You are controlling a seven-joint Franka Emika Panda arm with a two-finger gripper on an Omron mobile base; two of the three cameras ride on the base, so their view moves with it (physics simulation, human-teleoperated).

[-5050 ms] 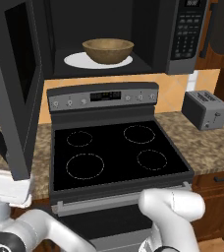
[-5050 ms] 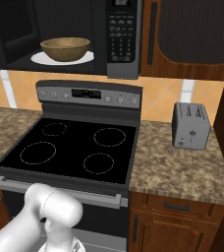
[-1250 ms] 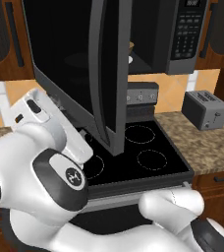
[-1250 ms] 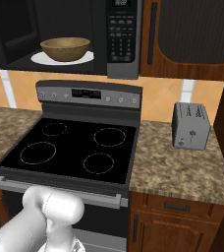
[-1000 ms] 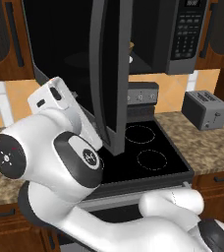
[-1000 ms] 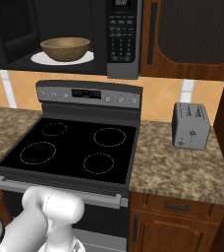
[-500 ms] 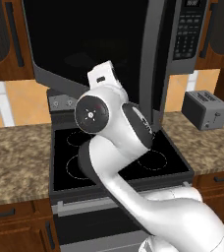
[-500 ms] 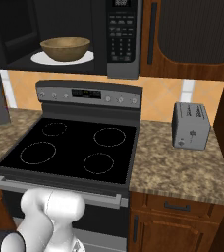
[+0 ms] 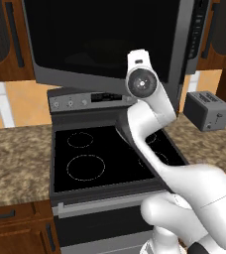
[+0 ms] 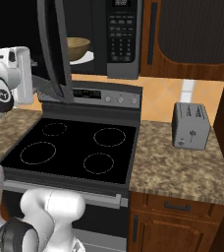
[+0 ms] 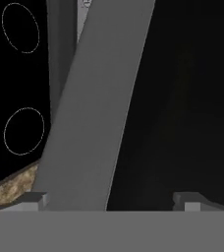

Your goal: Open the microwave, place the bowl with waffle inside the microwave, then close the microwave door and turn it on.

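The microwave [image 10: 115, 37] hangs above the stove. Its door [image 9: 102, 44] spans almost the whole front in the left base view. The right base view has the door [image 10: 55, 49] edge-on and still ajar. Behind it the brown bowl [image 10: 77, 47] sits on the white turntable plate [image 10: 88, 58]. The waffle is hidden. My hand [image 10: 14, 74] is against the door's outer face. In the hand view my gripper [image 11: 113, 202] is open, its fingertips [image 11: 35, 199] wide apart, with the door's grey frame [image 11: 92, 113] and black glass close in front. Nothing is held.
The keypad strip [image 10: 121, 29] is on the microwave's right side. The black-topped stove [image 10: 74, 147] lies below, with its control panel [image 9: 90, 99] at the back. A grey toaster [image 10: 190, 125] stands on the granite counter [image 10: 182, 170] to the right.
The microwave door has swung from wide open to nearly shut. My arm has followed it to the right, staying against its outer face.
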